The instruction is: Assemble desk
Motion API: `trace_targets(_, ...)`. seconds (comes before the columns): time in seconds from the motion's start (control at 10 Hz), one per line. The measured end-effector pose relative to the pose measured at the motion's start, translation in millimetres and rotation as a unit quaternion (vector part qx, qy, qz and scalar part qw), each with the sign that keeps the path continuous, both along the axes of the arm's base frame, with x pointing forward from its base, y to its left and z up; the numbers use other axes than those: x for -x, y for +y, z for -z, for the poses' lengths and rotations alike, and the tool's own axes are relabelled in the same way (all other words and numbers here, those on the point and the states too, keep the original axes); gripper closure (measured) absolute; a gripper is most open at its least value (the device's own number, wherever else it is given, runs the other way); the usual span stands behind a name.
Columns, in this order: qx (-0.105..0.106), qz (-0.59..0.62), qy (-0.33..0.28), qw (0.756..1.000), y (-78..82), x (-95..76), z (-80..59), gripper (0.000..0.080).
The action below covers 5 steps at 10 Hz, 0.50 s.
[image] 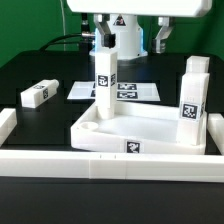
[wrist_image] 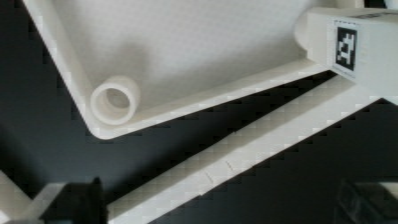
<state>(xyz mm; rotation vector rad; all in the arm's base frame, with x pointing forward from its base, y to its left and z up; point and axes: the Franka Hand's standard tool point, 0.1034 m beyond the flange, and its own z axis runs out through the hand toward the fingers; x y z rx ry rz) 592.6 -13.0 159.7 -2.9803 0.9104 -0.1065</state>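
1. Lying flat on the black table (image: 30, 60), the desk top (image: 140, 128) rests open side up, its long axis running across the exterior view, left to right, just behind the near border rail (image: 100, 162).
2. Desk top: white plastic tray, raised rim all round, one black-and-white tag on its near wall. The wrist view shows a round corner socket (wrist_image: 118, 99), empty, with the rail passing diagonally just beside that corner.
3. One leg (image: 105, 80) stands upright at the tray's far-left corner in the exterior view, long axis vertical, tag facing the camera.
4. A second leg (image: 192, 95) stands upright at the exterior view's right end of the tray, also tagged.
5. A third leg (image: 38, 94) lies on its side on the table, well apart, to the exterior view's left.
6. Gripper (image: 105, 42) sits over the top of the first leg; the fingers are open and do not clamp it.
7. Marker board (image: 135, 92) lies flat behind the tray.
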Motion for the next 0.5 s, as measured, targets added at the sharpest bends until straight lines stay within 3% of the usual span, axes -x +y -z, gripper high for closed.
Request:
trace_targets(0.2, 0.0, 0.0, 0.0, 1.0, -1.9, 0.7, 0.7, 0.015)
trace_targets(0.3, -0.002, -0.007, -0.013, 1.0, -14.8, 7.4, 5.2, 0.015)
trace_targets(0.5, 0.002, -0.028, -0.008, 1.0, -67.9, 32.1, 14.5, 0.015)
